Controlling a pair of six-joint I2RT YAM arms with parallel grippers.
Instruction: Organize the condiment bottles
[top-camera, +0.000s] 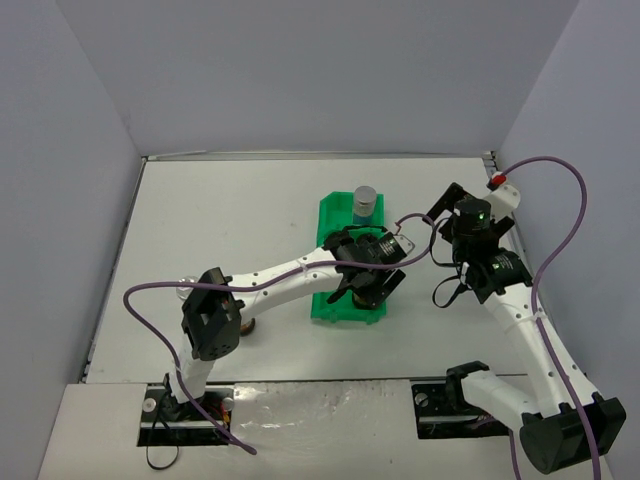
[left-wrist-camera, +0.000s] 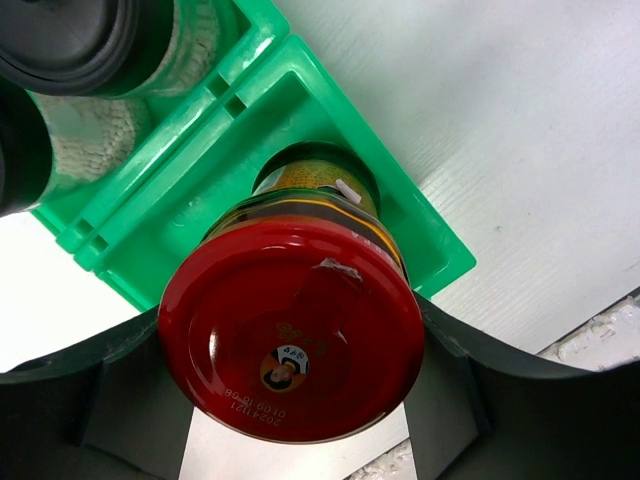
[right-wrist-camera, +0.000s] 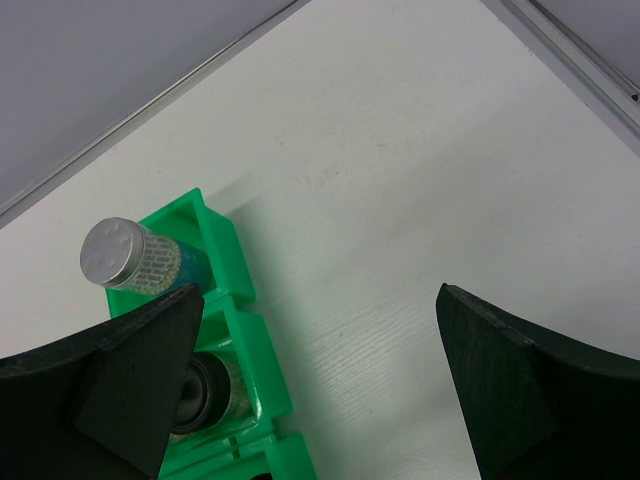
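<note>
A green divided bin (top-camera: 332, 215) lies mid-table. A silver-capped jar (top-camera: 365, 203) stands in its far compartment; it also shows in the right wrist view (right-wrist-camera: 125, 255). My left gripper (top-camera: 365, 278) is over the bin's near end, shut on a red-capped jar (left-wrist-camera: 290, 330) whose dark body reaches down into the end compartment (left-wrist-camera: 420, 240). Two black-capped jars (left-wrist-camera: 60, 40) stand in the compartment beside it; one also shows in the right wrist view (right-wrist-camera: 195, 395). My right gripper (top-camera: 445, 215) is open and empty above bare table right of the bin (right-wrist-camera: 225, 260).
Left of the bin, partly hidden by the left arm, a silver cap (top-camera: 186, 289) and a brownish jar (top-camera: 246, 328) show on the table. Grey walls close in the table on the left, back and right. A purple cable (top-camera: 560, 200) loops over the right side.
</note>
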